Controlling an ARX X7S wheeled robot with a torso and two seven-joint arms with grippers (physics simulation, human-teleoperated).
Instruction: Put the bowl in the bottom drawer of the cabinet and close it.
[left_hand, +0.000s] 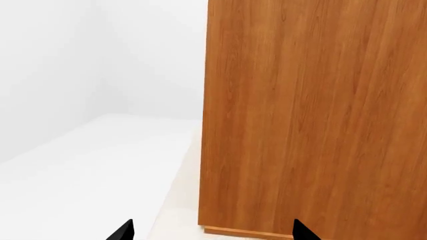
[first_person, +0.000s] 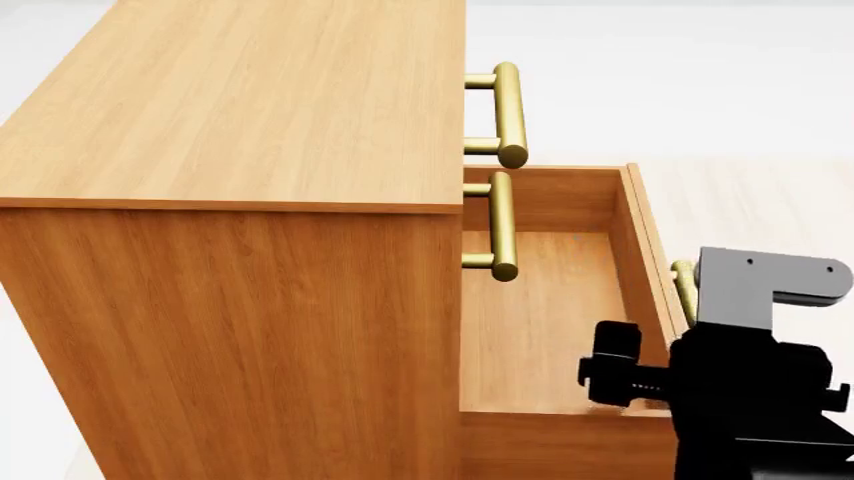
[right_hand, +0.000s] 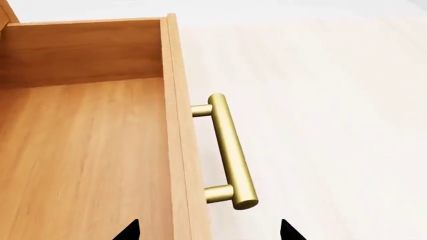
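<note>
The bowl is out of view in every frame. The honey-brown cabinet (first_person: 227, 120) fills the left of the head view. Its bottom drawer (first_person: 541, 320) is pulled out, and the wooden floor that shows is bare. My right arm (first_person: 747, 390) hangs over the drawer's front corner and hides part of it. In the right wrist view my right gripper (right_hand: 208, 232) is open, its tips on either side of the drawer's front panel (right_hand: 180, 150), just short of the brass handle (right_hand: 230, 152). My left gripper (left_hand: 213, 231) is open and holds nothing, facing the cabinet's side wall (left_hand: 313, 115) near its base.
Two upper drawers are shut, their brass bar handles (first_person: 509, 110) (first_person: 501, 225) sticking out above the open drawer. Pale floor (right_hand: 333, 100) spreads in front of the drawer. A white floor and wall (left_hand: 80, 150) lie beside the cabinet.
</note>
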